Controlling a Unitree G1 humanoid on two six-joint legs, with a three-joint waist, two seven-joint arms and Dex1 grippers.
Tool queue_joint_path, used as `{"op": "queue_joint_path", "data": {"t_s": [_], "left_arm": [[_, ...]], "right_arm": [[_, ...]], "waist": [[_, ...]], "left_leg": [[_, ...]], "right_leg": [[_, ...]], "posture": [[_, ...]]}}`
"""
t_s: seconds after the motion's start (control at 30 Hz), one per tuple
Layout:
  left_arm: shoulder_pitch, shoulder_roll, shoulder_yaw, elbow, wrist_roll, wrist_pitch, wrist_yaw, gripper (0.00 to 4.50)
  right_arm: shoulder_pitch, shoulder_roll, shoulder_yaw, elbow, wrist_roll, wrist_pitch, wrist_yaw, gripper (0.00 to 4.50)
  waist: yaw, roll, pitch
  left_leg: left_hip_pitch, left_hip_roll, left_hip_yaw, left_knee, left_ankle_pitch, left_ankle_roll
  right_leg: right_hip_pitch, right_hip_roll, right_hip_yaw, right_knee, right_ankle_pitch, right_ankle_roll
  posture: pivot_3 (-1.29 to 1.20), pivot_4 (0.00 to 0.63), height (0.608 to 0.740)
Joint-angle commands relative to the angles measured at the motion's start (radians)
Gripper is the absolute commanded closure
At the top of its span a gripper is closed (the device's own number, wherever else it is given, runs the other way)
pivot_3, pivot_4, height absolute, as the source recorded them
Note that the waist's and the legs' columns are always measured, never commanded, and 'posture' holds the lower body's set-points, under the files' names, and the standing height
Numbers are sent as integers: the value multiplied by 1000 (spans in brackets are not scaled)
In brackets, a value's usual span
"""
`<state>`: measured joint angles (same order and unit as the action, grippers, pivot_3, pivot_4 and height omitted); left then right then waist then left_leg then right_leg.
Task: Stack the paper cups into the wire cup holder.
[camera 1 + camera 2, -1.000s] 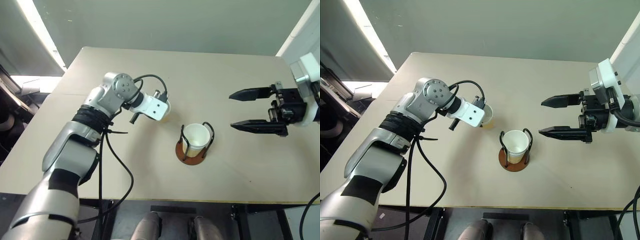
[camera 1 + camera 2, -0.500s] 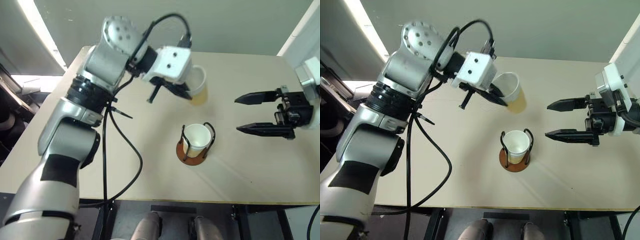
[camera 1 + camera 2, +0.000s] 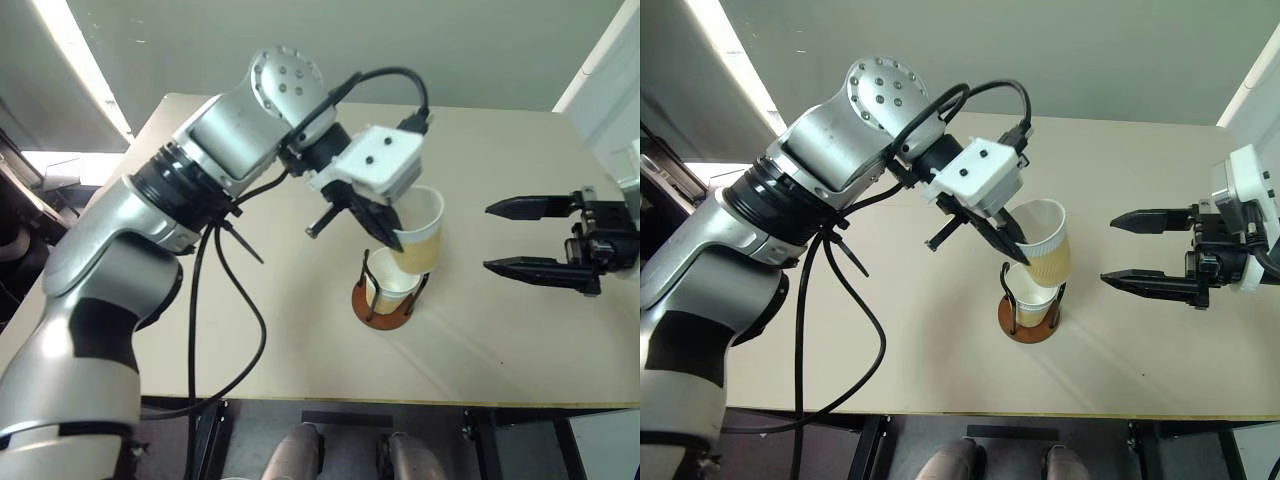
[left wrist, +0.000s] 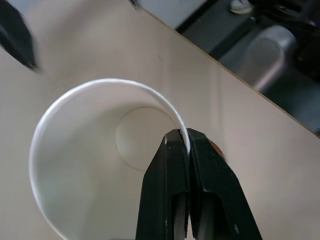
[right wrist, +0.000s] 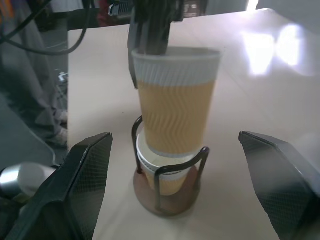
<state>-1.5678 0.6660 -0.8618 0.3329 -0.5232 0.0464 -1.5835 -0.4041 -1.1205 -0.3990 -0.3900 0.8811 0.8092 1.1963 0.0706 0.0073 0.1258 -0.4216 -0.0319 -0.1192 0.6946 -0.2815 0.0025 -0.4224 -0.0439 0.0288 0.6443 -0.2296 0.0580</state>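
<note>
Over the wire holder, a second cup is held ready for nesting.

Beige rectangular tabletop point(image 3: 200, 330), set against a grey-green wall, carries the round reddish-brown holder with black wire loops point(image 3: 1028, 322), one tan paper cup point(image 3: 385, 287) already seated inside. Another tan ribbed paper cup with white rim point(image 3: 417, 232) is pinched by its rim in the left gripper point(image 4: 184, 146), hung tilted just above the seated cup, probably for lining up. Right gripper point(image 3: 520, 237) is held wide apart and empty, well clear to the side.
</note>
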Motion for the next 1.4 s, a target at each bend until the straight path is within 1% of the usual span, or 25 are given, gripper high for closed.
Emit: {"op": "queue_joint_path", "data": {"t_s": [0.03,0.3,0.47,0.67,0.8,0.9,1.1,1.17,1.23,1.27,1.3,1.4], "left_arm": [[-55,16,-27,7,-18,-51,-31,4472],[-42,50,-75,-25,-46,-58,-31,4472],[-40,61,-105,-28,-58,-69,-31,4472],[-25,56,-136,-9,-33,-111,-31,4472],[-4,26,-132,21,12,-133,-31,4472],[5,-10,-102,47,46,-138,-31,3923],[2,-80,-2,91,51,-89,-31,1836],[2,-102,62,105,40,-42,-31,1120],[11,-110,151,115,27,30,-31,334],[16,-113,185,116,29,60,-31,34],[23,-113,217,116,31,90,-31,34],[100,-60,332,85,33,191,3,34]], "right_arm": [[4,-28,-71,-27,36,6,-3,294],[54,-64,-129,-26,67,22,35,294],[56,-78,-147,-23,74,23,33,294],[55,-72,-143,-30,83,18,7,294],[60,-70,-140,-33,82,13,-2,294],[61,-71,-138,-32,80,11,-4,294],[42,-78,-112,-19,72,3,-4,294],[29,-77,-97,-11,69,-2,-7,294],[0,-67,-67,6,61,-10,-20,294],[-10,-64,-57,12,58,-13,-23,294],[-20,-61,-44,19,53,-17,-27,294],[-74,-26,34,51,18,-33,-69,294]], "waist": [[0,0,0],[0,0,0],[0,0,0],[0,0,0],[0,0,0],[0,0,0],[0,0,0],[0,0,0],[0,0,0],[-1,0,0],[-1,0,0],[-4,1,-1]], "left_leg": [[0,0,0,1,0,1],[-1,0,0,2,-1,1],[-1,0,0,2,-1,1],[-1,0,0,2,-1,1],[-1,0,0,2,-1,1],[-1,0,0,3,-1,1],[-1,0,0,3,-2,2],[-1,0,0,3,-2,2],[-1,0,0,3,-2,2],[-1,0,1,3,-2,2],[-1,0,1,3,-2,2],[0,0,1,3,-2,2]], "right_leg": [[0,0,0,0,0,0],[0,0,0,0,0,1],[0,0,0,0,0,1],[0,0,0,0,0,1],[0,0,0,0,0,1],[1,0,0,0,0,1],[1,0,0,0,0,1],[1,0,0,0,0,2],[1,0,0,0,0,2],[1,0,0,0,0,2],[1,0,0,0,0,2],[1,0,1,0,0,2]], "posture": [[0,150,740],[0,150,740],[0,150,740],[0,150,740],[0,150,740],[0,150,740],[0,150,740],[0,150,740],[0,150,740],[0,150,740],[0,150,740],[0,150,740]]}}
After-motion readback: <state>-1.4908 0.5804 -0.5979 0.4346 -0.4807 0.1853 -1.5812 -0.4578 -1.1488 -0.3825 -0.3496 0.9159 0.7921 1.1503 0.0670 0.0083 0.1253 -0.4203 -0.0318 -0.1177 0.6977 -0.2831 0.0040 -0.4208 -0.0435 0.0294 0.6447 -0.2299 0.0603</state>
